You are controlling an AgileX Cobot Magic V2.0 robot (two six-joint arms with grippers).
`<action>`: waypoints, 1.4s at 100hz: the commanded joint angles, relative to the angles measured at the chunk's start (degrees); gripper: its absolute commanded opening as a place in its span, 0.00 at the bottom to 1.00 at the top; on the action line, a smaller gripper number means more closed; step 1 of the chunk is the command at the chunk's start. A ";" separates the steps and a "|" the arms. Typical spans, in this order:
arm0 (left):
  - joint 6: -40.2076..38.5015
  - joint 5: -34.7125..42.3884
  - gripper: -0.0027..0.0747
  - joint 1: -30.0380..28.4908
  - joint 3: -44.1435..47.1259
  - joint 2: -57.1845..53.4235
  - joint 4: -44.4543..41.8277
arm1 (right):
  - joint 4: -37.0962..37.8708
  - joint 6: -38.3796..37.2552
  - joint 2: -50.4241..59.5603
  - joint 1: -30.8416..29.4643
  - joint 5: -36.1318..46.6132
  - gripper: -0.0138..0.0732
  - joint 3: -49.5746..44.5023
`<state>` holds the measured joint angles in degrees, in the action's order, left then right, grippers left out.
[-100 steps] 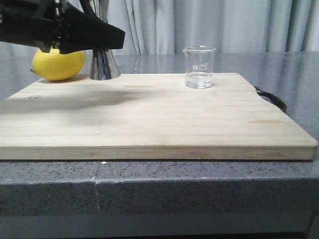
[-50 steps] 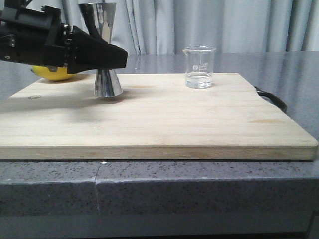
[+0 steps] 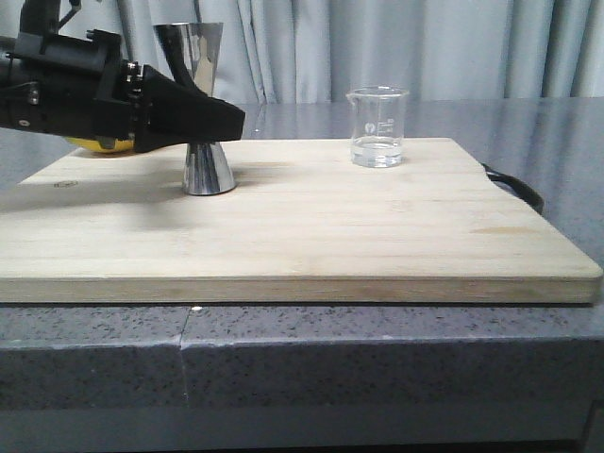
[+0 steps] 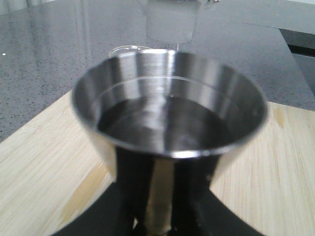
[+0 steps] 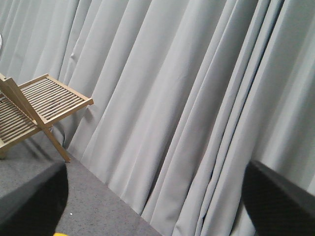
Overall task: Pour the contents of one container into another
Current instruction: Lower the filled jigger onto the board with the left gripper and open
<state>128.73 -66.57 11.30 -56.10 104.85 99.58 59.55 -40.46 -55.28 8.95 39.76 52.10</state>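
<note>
The steel jigger (image 3: 200, 113) stands upright on the left part of the wooden board (image 3: 311, 236), its base at the board's surface. My left gripper (image 3: 223, 118) is shut on its narrow waist from the left. In the left wrist view the jigger's wide cup (image 4: 170, 118) fills the frame, and the black fingers (image 4: 130, 191) clamp the gold waist at my left gripper (image 4: 160, 209). The clear glass beaker (image 3: 377, 127) stands apart on the board's far right part, with a little clear liquid inside. My right gripper (image 5: 157, 201) is open and faces the curtain.
A yellow lemon (image 3: 102, 146) lies behind the left arm, mostly hidden. A black handle (image 3: 514, 187) sticks out at the board's right edge. The grey counter (image 3: 377, 359) runs below the board. A wooden folding rack (image 5: 34, 108) shows in the right wrist view.
My left gripper has carried the jigger from beside the lemon toward the front and a little right, and lower, down to the board. The beaker has not moved.
</note>
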 commanded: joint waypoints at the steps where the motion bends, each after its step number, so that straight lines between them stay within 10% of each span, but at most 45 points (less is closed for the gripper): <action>1: -0.02 -6.70 0.01 -0.15 -1.36 -2.15 2.65 | -2.07 -0.18 1.08 -0.32 1.14 0.90 1.47; 22: -0.18 -6.70 0.06 -0.15 -1.36 -2.15 2.65 | -2.17 -0.28 1.08 -0.32 1.14 0.90 1.47; 49: -0.64 -6.70 0.36 -0.15 -1.36 -2.15 2.32 | -2.23 -0.28 1.08 -0.32 1.14 0.90 1.47; 82: -1.48 -6.70 0.43 -0.15 -1.36 -2.15 1.50 | -2.29 -0.28 1.08 -0.32 1.14 0.90 1.47; 105: -5.09 -6.70 0.71 -0.46 -1.36 -2.15 1.50 | -2.29 -0.28 1.08 -0.32 1.14 0.90 1.47; 140: -9.69 -6.70 0.71 -3.77 -1.36 -5.33 -2.84 | -2.29 -0.28 1.08 -0.32 1.14 0.90 1.47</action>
<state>121.08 -66.47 8.52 -56.23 103.87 94.78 59.55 -40.58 -55.28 8.95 39.76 52.10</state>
